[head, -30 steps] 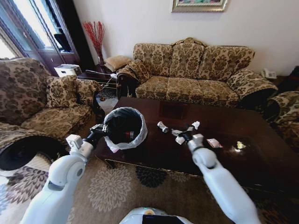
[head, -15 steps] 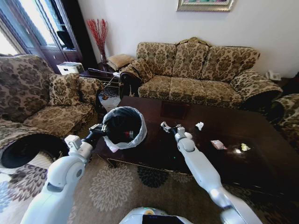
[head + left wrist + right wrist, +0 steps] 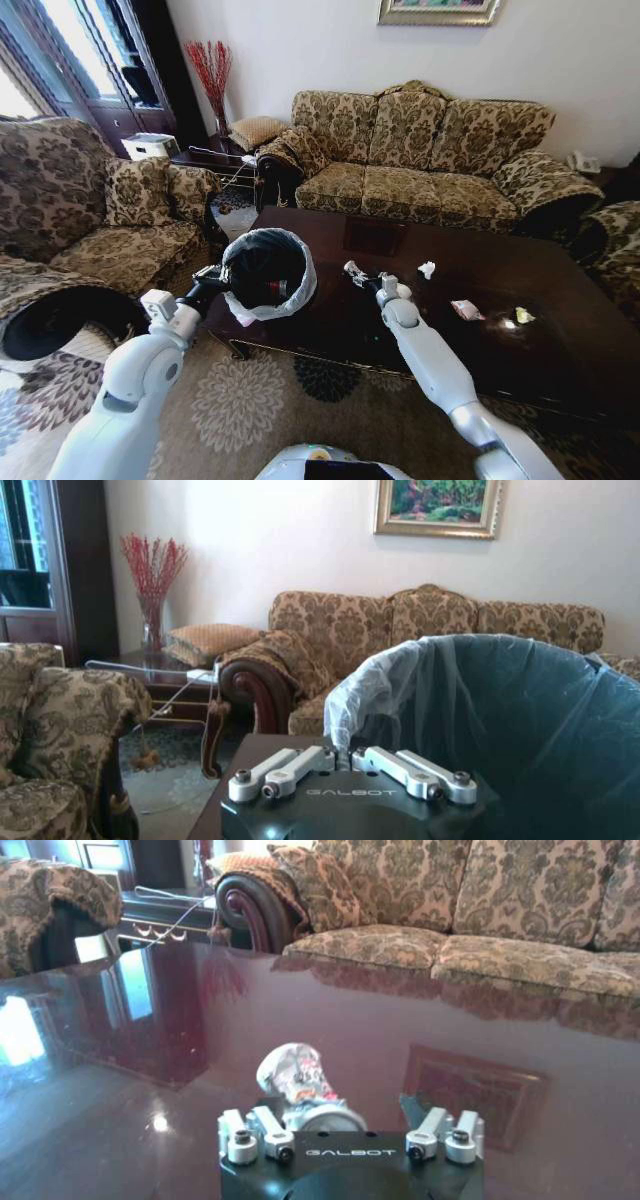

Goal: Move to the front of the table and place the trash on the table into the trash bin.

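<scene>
My right wrist view resolves the open right claw (image 3: 350, 1129) straddling one crumpled wrapper (image 3: 293, 1074); head view adds three pieces on the surface (image 3: 560, 345), left claw (image 3: 214, 282) clamping the trash bin (image 3: 266, 276).

A floral sofa (image 3: 425, 150) sits at twelve o'clock, an armchair (image 3: 90, 215) at nine, red branches (image 3: 208, 75) at eleven.
</scene>
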Robot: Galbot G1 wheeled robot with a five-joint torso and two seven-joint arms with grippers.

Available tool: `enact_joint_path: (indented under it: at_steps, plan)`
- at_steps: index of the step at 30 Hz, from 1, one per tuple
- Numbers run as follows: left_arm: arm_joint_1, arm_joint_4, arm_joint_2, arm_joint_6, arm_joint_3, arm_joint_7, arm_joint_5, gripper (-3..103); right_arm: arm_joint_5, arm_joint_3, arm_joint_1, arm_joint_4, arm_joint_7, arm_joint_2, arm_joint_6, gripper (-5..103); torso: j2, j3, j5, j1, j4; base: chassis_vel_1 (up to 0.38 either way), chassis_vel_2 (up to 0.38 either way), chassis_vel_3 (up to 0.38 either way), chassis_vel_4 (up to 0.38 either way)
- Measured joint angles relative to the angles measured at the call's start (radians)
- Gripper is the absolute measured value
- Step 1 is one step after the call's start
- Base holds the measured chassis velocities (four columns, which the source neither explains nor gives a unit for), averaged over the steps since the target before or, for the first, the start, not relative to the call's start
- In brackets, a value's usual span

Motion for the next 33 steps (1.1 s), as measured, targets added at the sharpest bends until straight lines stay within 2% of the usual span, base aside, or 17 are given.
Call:
enact_joint_path:
  at_steps: [1, 4, 6, 7, 9, 11, 12, 15, 18, 19, 21, 24, 27, 33]
  plan:
    - [0.000, 0.000, 0.000, 0.000, 0.000, 0.000, 0.000, 3, 0.000, 0.000, 0.000, 0.000, 0.000, 0.000, 0.000, 77, 0.000, 0.000, 0.0000, 0.000, 0.0000, 0.000, 0.000, 0.000, 0.000]
    - [0.000, -0.003, 0.000, 0.000, 0.003, 0.000, 0.001, 3, -0.010, 0.002, -0.014, 0.005, -0.005, 0.000, -0.002, 61, 0.000, 0.000, 0.0000, 0.000, -0.0004, 0.000, 0.000, 0.000, 0.000]
    - [0.000, -0.004, 0.000, 0.000, 0.003, 0.001, 0.001, 3, -0.014, 0.002, -0.015, 0.005, -0.007, 0.000, -0.002, 61, 0.000, 0.000, 0.0000, 0.000, -0.0004, 0.000, 0.000, 0.000, 0.000]
    - [-0.001, -0.004, 0.000, 0.000, 0.003, 0.001, 0.001, 3, -0.021, 0.003, -0.017, 0.002, -0.010, 0.003, -0.002, 50, 0.000, 0.000, 0.0000, 0.000, -0.0004, 0.000, 0.000, 0.000, 0.000]
    - [-0.001, -0.004, 0.000, 0.000, 0.003, 0.001, 0.001, 3, -0.023, 0.003, -0.017, 0.001, -0.010, 0.004, -0.001, 50, 0.000, 0.000, 0.0001, 0.000, -0.0004, 0.000, 0.000, 0.000, 0.000]
    - [0.000, -0.004, -0.003, 0.000, 0.001, 0.001, 0.001, 3, -0.027, 0.002, -0.016, -0.003, -0.011, 0.006, 0.001, 40, 0.000, 0.000, -0.0003, 0.000, -0.0006, 0.000, 0.000, 0.000, 0.000]
    - [0.000, -0.004, -0.003, 0.000, 0.001, 0.001, 0.001, 3, -0.027, 0.002, -0.016, -0.003, -0.011, 0.006, 0.001, 40, 0.000, 0.000, -0.0003, 0.000, -0.0006, 0.000, 0.000, 0.000, 0.000]
    - [0.002, -0.004, -0.004, -0.001, -0.003, 0.002, 0.001, 3, -0.030, 0.002, -0.010, -0.007, -0.012, 0.009, 0.002, 29, 0.000, 0.000, -0.0002, 0.000, -0.0003, 0.000, 0.000, 0.000, 0.000]
    - [0.002, -0.004, -0.003, -0.002, -0.004, 0.003, 0.001, 3, -0.030, 0.002, -0.008, -0.009, -0.012, 0.009, 0.004, 25, 0.000, 0.000, -0.0004, 0.000, -0.0003, 0.000, 0.000, 0.000, 0.000]
    - [0.002, -0.004, -0.002, -0.002, -0.005, 0.003, 0.001, 3, -0.031, 0.001, -0.008, -0.010, -0.012, 0.009, 0.005, 18, 0.000, 0.000, -0.0002, 0.000, -0.0003, 0.000, 0.000, 0.000, 0.000]
    - [0.001, -0.004, -0.001, -0.003, -0.005, 0.003, 0.001, 3, -0.031, 0.001, -0.008, -0.010, -0.013, 0.009, 0.006, 18, 0.000, 0.000, 0.0000, 0.000, -0.0002, 0.000, 0.000, 0.000, 0.000]
    - [0.000, -0.004, 0.000, -0.003, -0.003, 0.003, 0.000, 3, -0.031, 0.002, -0.011, -0.008, -0.013, 0.008, 0.008, 6, 0.000, 0.000, -0.0002, 0.000, -0.0002, 0.000, 0.000, 0.000, 0.000]
    - [-0.002, -0.003, 0.001, -0.003, 0.000, 0.004, 0.000, 3, -0.031, 0.003, -0.014, -0.007, -0.014, 0.006, 0.010, 1, 0.000, 0.000, -0.0001, 0.000, -0.0001, 0.000, 0.000, 0.000, 0.000]
    - [-0.003, -0.003, 0.003, -0.003, 0.001, 0.005, -0.001, 3, -0.031, 0.004, -0.021, 0.004, -0.014, -0.002, 0.012, 0, 0.000, 0.000, -0.0001, 0.000, -0.0004, 0.000, 0.000, 0.000, 0.000]
